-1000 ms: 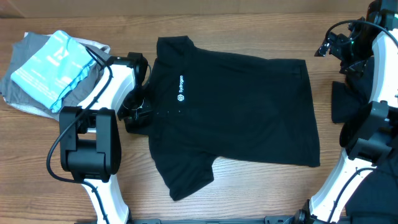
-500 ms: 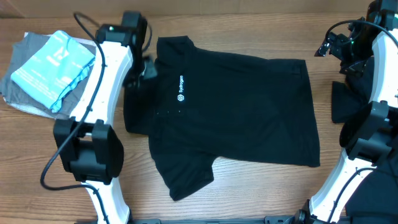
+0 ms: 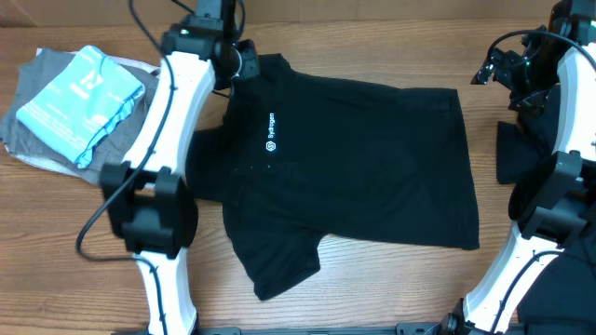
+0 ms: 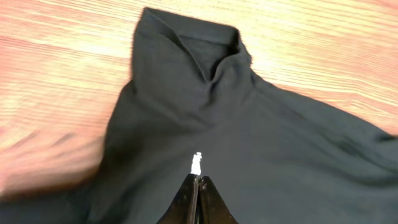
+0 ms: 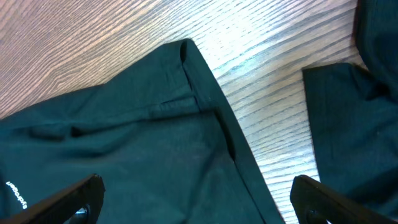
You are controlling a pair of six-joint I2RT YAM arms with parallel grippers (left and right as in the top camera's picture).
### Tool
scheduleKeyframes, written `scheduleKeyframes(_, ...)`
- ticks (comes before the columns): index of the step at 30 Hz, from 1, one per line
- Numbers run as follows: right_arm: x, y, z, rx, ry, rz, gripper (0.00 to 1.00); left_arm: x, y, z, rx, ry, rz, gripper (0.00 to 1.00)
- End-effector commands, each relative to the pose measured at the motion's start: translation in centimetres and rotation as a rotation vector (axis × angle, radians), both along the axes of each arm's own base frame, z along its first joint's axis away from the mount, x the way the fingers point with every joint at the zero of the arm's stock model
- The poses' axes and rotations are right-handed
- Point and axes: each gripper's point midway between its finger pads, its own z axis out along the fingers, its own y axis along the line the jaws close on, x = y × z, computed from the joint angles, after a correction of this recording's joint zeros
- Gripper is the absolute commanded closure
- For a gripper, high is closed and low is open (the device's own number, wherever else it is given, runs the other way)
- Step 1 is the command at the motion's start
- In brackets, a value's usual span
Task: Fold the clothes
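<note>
The black T-shirt (image 3: 354, 158) lies spread flat across the middle of the wooden worktop (image 3: 391, 288). Its collar (image 3: 253, 65) is at the far left and its hem runs down the right side. A short line of white lettering (image 3: 269, 130) sits on the chest. One sleeve lies toward the far edge and the other toward the near edge.

The left end effector (image 4: 196, 182) hangs over the shirt just by the far sleeve with its fingers pressed together. No fold of cloth shows between them. A small white mark sits just ahead of the tips, and I cannot tell what it is. The left edge of that view is blurred.

The right end effector (image 5: 196, 186) is spread wide, one finger at each lower corner of its view, holding nothing. It is above the shirt's far right corner.

A second black garment (image 3: 517, 154) lies just right of the shirt, with a strip of bare wood between them. The right arm partly covers it from above, but the right wrist view shows its edge clearly. Well left of the shirt, a grey cloth (image 3: 37, 140) carries a light blue folded item (image 3: 79, 93). Only the overhead view shows these two. The left arm crosses the gap between them and the shirt.
</note>
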Motion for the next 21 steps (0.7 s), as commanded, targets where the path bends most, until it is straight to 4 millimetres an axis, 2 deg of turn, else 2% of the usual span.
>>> scheduleKeyframes(1,0.4,0.1,1.7,-0.007,-0.047,0.001,0.0,1.1,-0.8,-5.1,0.008,0.058,-0.031,0.96)
scheduleKeyframes(2,0.4,0.1,1.7,-0.007,-0.047,0.001,0.0,1.6,-0.9,-7.4,0.003,0.077,-0.011,0.96)
scheduleKeyframes(6,0.4,0.1,1.7,-0.007,-0.047,0.0,0.0,2.5,-0.1,-11.3,0.039,0.101,0.04,0.96)
scheduleKeyframes(11,0.4,0.1,1.7,-0.007,-0.047,0.0,0.0,2.8,0.2,-14.2,0.064,0.122,0.046,0.96)
scheduleKeyframes(16,0.4,0.1,1.7,-0.008,-0.047,0.001,0.0,2.9,1.7,-16.8,0.155,0.134,0.08,0.96)
scheduleKeyframes(18,0.4,0.1,1.7,-0.007,-0.047,0.0,0.0,3.3,2.4,-17.5,0.199,0.117,0.091,0.96)
scheduleKeyframes(21,0.4,0.1,1.7,-0.008,-0.047,0.001,0.0,4.4,2.5,-18.2,0.226,0.071,0.048,0.96)
